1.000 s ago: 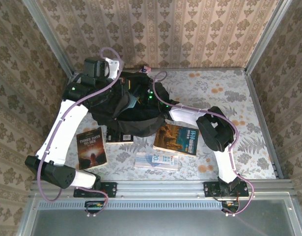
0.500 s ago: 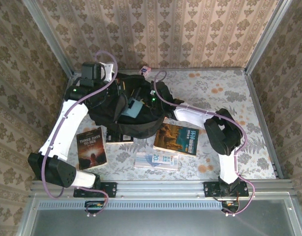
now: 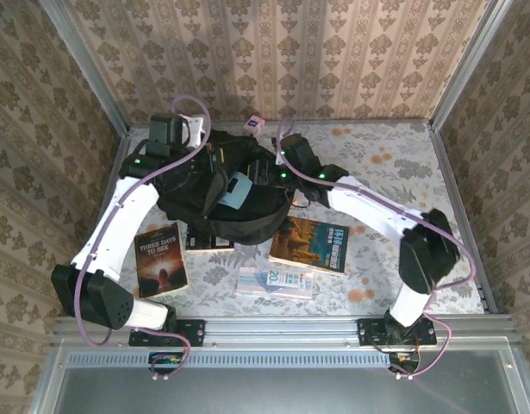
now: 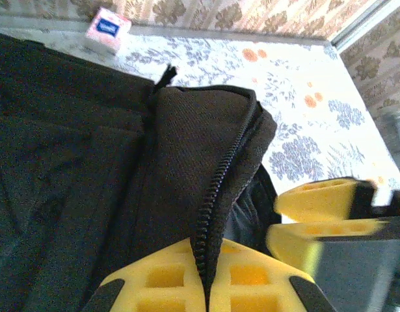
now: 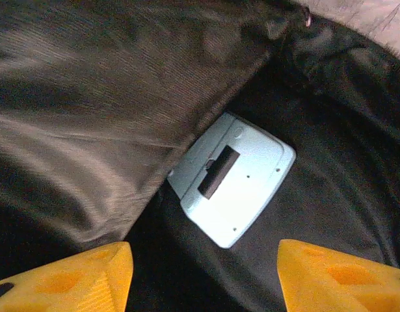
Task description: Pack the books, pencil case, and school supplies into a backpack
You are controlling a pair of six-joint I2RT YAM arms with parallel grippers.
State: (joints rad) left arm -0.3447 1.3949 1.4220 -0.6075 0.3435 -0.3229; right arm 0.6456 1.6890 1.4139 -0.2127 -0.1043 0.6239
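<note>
The left end effector [image 4: 205, 289] is clenched on the zip edge of the backpack [image 4: 186, 149]. Its yellow fingers are cut off by the bottom of the left wrist view, and the zip runs up between them. The right end effector [image 5: 206, 286] is released, its fingers [image 5: 76, 276] wide apart at the lower corners of its own view with nothing between them. Above that gap a pale blue block [image 5: 232, 179] lies in the backpack's open mouth, its upper-left edge against a fabric flap.

From above, the backpack fills the upper left of the counter [image 3: 394, 172], close to the left rail, and the right half lies open. A pink-white packet [image 3: 254, 125] sits by the back wall, just beside the bag. A black book [image 3: 211, 241] is half hidden under the bag's lower edge. A dark book with a white title [image 3: 161, 259] and a brown-and-teal book [image 3: 309, 244] lie apart below it.
</note>
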